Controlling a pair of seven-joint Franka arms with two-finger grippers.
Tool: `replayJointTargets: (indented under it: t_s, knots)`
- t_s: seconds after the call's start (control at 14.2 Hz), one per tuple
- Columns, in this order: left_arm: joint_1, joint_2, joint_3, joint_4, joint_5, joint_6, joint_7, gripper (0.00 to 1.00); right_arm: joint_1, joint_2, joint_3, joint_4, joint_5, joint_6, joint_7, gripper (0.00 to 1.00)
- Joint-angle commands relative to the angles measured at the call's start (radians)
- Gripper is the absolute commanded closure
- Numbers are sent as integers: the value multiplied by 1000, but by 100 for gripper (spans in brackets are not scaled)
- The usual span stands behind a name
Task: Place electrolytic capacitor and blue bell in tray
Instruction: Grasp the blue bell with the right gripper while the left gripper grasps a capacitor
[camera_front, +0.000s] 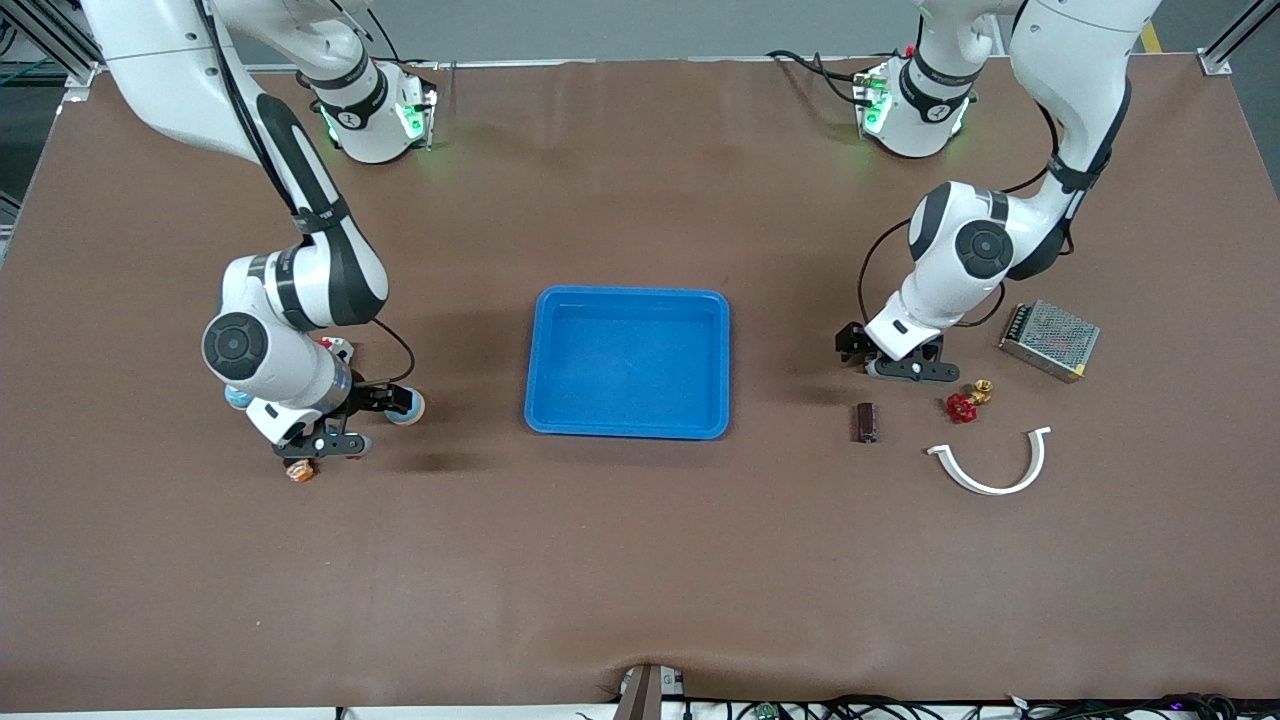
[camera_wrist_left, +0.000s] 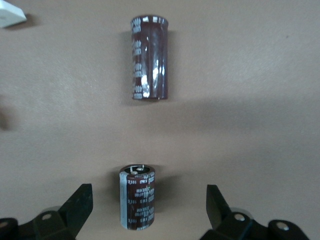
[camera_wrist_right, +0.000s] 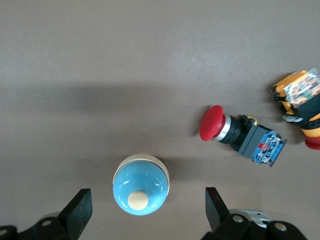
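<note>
I see the blue tray (camera_front: 627, 362) empty at the worktop's middle. My left tool (camera_wrist_left: 149, 212) hovers, fingers apart, over an electrolytic capacitor (camera_wrist_left: 137, 197) on its side (a second capacitor (camera_wrist_left: 149, 57) lies nearby). My right tool (camera_wrist_right: 148, 212) hovers, fingers apart, over the blue bell (camera_wrist_right: 140, 184), near a red pushbutton (camera_wrist_right: 239, 135).

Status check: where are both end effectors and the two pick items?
Left end effector open over a capacitor. Right end effector open over blue bell. Tray empty. Second capacitor lies beside the first.
</note>
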Motion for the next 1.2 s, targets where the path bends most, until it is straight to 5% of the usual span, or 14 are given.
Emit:
replayJointTargets:
  t_s: [0.0, 0.64, 0.78, 0.92, 1.13]
  knots:
    - [4, 16, 4, 0, 27, 28, 1, 0, 14, -31, -6, -43, 15, 22, 10, 0]
    - [4, 19, 7, -3, 28, 27, 2, 5, 43, -23, -6, -123, 15, 162, 14, 0]
    - [4, 14, 8, -5, 28, 24, -1, 38, 43, -21, -6, -133, 15, 164, 14, 0]
    - [4, 14, 8, -6, 28, 22, 1, 93, 43, -18, -6, -133, 15, 164, 14, 0]
    - [3, 27, 8, -5, 28, 22, -1, 100, 43, -8, -6, -133, 15, 167, 14, 0]
